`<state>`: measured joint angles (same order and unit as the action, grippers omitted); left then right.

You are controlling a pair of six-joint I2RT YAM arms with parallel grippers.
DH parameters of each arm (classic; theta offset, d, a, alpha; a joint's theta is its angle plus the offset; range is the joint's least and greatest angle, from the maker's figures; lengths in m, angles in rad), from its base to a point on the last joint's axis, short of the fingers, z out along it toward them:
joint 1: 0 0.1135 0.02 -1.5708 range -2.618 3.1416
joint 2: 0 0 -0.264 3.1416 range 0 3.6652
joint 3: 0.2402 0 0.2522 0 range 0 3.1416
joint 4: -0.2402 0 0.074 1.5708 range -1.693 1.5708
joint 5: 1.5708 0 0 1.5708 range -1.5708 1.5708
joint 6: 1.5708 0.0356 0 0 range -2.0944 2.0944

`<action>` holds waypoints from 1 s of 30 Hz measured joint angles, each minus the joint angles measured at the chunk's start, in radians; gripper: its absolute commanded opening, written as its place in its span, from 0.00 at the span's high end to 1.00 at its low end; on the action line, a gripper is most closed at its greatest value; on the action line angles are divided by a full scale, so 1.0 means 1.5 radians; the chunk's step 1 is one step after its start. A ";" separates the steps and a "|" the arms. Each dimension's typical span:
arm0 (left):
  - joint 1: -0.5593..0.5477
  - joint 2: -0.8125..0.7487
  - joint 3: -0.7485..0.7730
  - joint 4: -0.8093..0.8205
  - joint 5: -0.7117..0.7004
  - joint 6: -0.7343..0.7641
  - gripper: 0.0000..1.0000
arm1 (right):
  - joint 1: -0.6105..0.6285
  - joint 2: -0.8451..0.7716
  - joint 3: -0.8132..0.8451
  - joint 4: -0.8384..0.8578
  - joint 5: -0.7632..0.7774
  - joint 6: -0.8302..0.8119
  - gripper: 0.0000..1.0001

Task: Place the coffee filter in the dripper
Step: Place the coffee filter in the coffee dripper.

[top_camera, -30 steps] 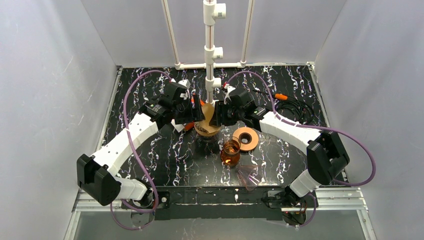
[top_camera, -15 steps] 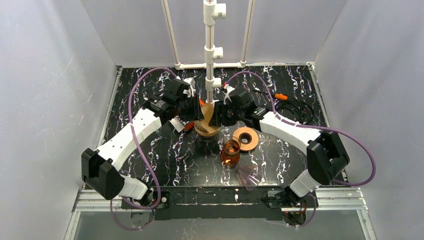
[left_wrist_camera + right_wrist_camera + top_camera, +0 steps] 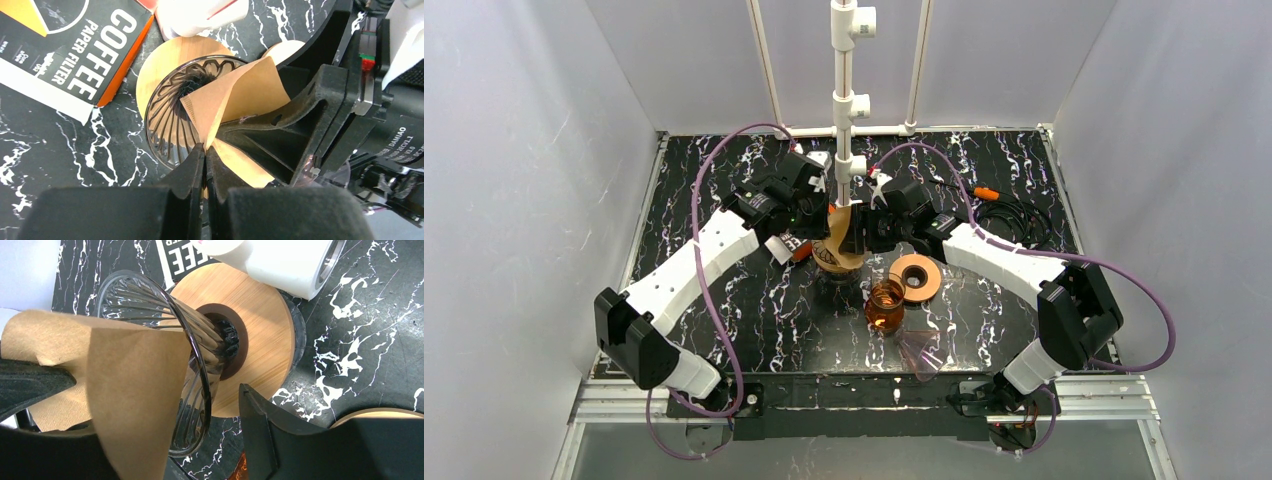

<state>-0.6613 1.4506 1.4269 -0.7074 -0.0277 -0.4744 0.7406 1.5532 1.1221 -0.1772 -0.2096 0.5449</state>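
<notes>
The dripper [image 3: 836, 258] is a clear ribbed glass cone on a round wooden base [image 3: 260, 330], standing mid-table. The brown paper coffee filter [image 3: 837, 226] stands upright and partly opened over its mouth. In the left wrist view the filter [image 3: 240, 90] rises from the dripper [image 3: 170, 125], and my left gripper [image 3: 205, 150] is shut on its near edge. My right gripper [image 3: 159, 385] is open, one finger [image 3: 35, 385] behind the filter [image 3: 125, 390] and the other finger [image 3: 280, 440] outside the glass rim [image 3: 195, 365]. Both grippers meet at the dripper, left [image 3: 822, 216] and right [image 3: 856, 232].
A coffee filter box [image 3: 65, 55] lies left of the dripper. The white pipe post [image 3: 844, 100] stands just behind it. An amber jar [image 3: 885, 305], a wooden ring [image 3: 916, 277] and a clear cone [image 3: 921, 352] sit to the front right. Cables [image 3: 1004, 210] lie at back right.
My left arm swung right and toward the back, and its gripper went from open to shut on the filter's edge. The right gripper widened slightly and stayed in place.
</notes>
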 measured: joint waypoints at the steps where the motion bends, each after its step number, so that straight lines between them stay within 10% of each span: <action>1: -0.006 0.003 0.007 -0.009 -0.012 0.005 1.00 | 0.000 0.000 0.000 0.000 0.000 0.001 0.36; 18: -0.081 0.042 0.065 -0.122 -0.223 0.053 0.78 | 0.000 0.000 0.001 -0.001 0.004 0.001 0.35; 22: -0.081 0.042 0.065 -0.128 -0.248 0.055 0.38 | 0.000 0.000 0.001 -0.004 0.013 0.001 0.35; 30: -0.079 0.042 0.035 -0.109 -0.272 0.049 0.29 | 0.000 0.000 0.008 -0.007 0.029 0.000 0.35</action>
<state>-0.7799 1.5135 1.4799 -0.8707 -0.4362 -0.4015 0.7410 1.5532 1.1339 -0.1883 -0.1658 0.5446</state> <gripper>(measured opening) 0.709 0.655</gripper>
